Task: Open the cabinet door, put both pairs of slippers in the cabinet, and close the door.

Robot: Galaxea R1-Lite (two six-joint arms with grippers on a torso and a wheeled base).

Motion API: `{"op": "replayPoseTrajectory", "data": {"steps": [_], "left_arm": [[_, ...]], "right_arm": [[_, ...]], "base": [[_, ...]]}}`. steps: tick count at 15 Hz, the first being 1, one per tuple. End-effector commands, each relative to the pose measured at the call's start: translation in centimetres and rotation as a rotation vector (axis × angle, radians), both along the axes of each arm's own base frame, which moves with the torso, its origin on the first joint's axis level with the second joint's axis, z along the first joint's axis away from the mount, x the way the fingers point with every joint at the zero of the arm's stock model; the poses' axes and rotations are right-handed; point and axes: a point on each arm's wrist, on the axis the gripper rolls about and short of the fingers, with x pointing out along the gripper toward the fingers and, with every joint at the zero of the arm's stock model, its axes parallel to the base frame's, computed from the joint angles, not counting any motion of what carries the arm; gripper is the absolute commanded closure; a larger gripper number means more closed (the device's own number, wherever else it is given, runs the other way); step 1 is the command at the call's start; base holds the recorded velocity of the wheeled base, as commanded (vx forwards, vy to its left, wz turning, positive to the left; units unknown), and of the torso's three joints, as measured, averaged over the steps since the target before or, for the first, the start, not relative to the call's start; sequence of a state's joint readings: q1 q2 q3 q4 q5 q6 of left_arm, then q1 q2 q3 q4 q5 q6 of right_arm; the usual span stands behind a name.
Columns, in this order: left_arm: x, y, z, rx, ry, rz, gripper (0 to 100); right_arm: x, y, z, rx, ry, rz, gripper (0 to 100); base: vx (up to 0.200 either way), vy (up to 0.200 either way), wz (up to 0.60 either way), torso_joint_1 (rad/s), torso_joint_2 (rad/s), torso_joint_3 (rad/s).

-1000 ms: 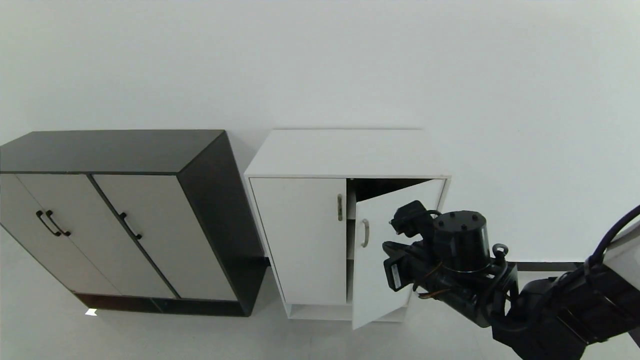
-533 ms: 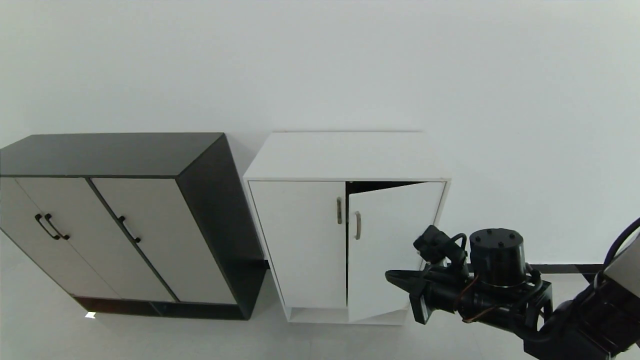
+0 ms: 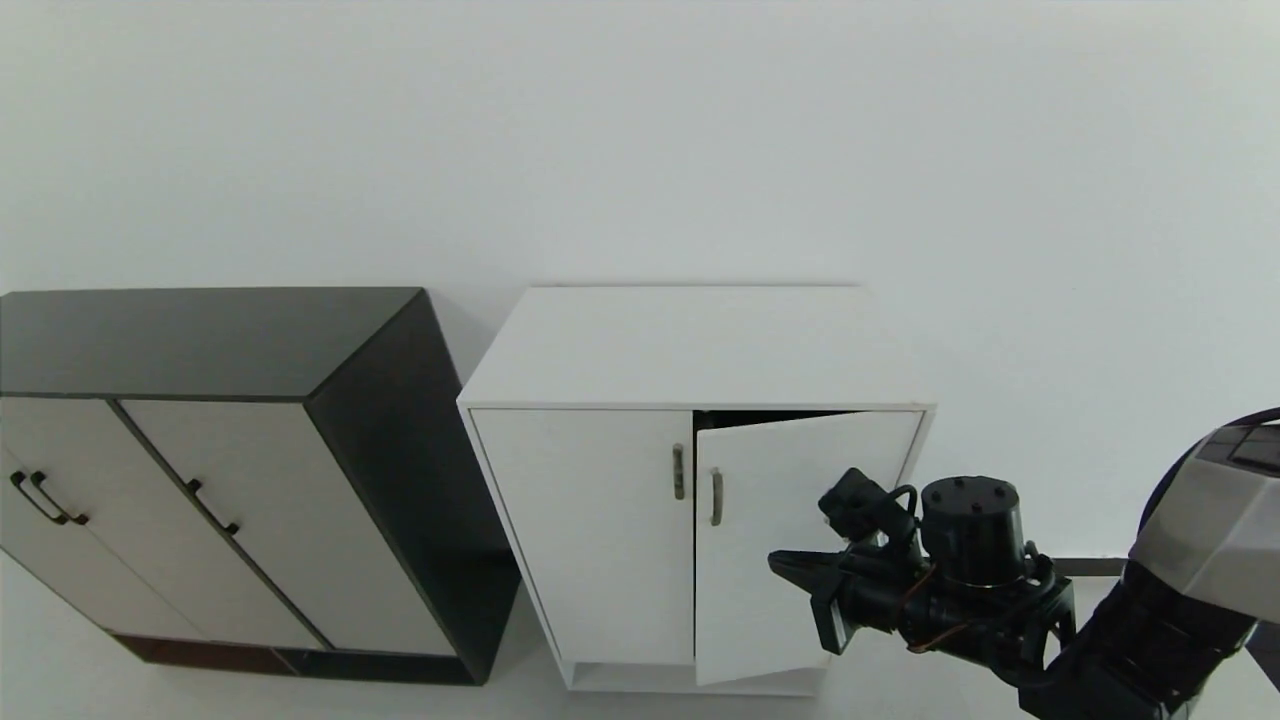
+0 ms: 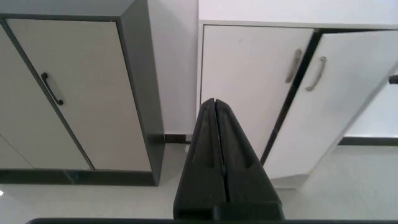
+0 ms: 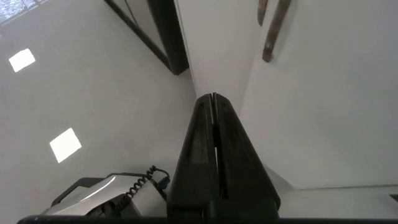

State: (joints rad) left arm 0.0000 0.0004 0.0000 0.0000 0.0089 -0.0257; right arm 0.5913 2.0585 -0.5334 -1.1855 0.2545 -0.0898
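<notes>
At the lower right of the head view, the right gripper [image 3: 782,562] has its fingers pressed together with nothing between them. It points at the right door [image 3: 755,470] of the white cabinet [image 3: 690,345], lower than the door's handle [image 3: 716,497] and to its hinge side. Contact between tip and panel cannot be determined. The right wrist view shows the same closed tip [image 5: 213,98] close beside the door face [image 5: 323,93]. The left gripper [image 4: 215,102] is likewise fully closed and empty, and faces the cabinet fronts from farther back. The right door stands slightly ajar, with a dark wedge [image 3: 770,416] visible along its top edge. The left door [image 3: 590,530] is shut, and its handle [image 3: 679,472] sits just beside the other handle. The right arm covers the lower hinge-side part of the ajar door. A black cabinet [image 3: 200,340] with grey doors [image 3: 220,530] stands just beside the white one on its left, a narrow gap between them. Both units stand against a plain wall [image 3: 640,140] on a pale floor [image 5: 93,93].
</notes>
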Motion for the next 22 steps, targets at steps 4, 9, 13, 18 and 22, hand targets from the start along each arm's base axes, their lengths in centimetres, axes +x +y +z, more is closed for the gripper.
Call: {"op": "replayPoseTrajectory", "data": {"steps": [4, 9, 13, 18, 22], "left_arm": [[0.0, 0.0, 0.0, 0.000, 0.000, 0.000, 100], [0.0, 0.0, 0.0, 0.000, 0.001, 0.000, 100], [0.0, 0.0, 0.0, 0.000, 0.001, 0.000, 100], [0.0, 0.0, 0.0, 0.000, 0.001, 0.000, 100], [0.0, 0.0, 0.0, 0.000, 0.001, 0.000, 100]], "right_arm": [[0.3, 0.3, -0.2, 0.002, 0.002, -0.002, 100], [0.9, 0.6, 0.4, 0.025, -0.019, -0.007, 100], [1.5, 0.9, 0.9, 0.052, -0.025, -0.065, 100], [2.5, 0.8, 1.0, 0.061, -0.041, -0.090, 100], [3.4, 0.5, 0.8, 0.062, -0.044, -0.110, 100]], "base": [[0.200, 0.000, 0.00, 0.002, 0.00, 0.004], [0.000, 0.000, 0.00, 0.000, 0.00, 0.000], [0.000, 0.000, 0.00, 0.000, 0.00, 0.000], [0.000, 0.000, 0.00, 0.000, 0.00, 0.000], [0.000, 0.000, 0.00, 0.000, 0.00, 0.000]]}}
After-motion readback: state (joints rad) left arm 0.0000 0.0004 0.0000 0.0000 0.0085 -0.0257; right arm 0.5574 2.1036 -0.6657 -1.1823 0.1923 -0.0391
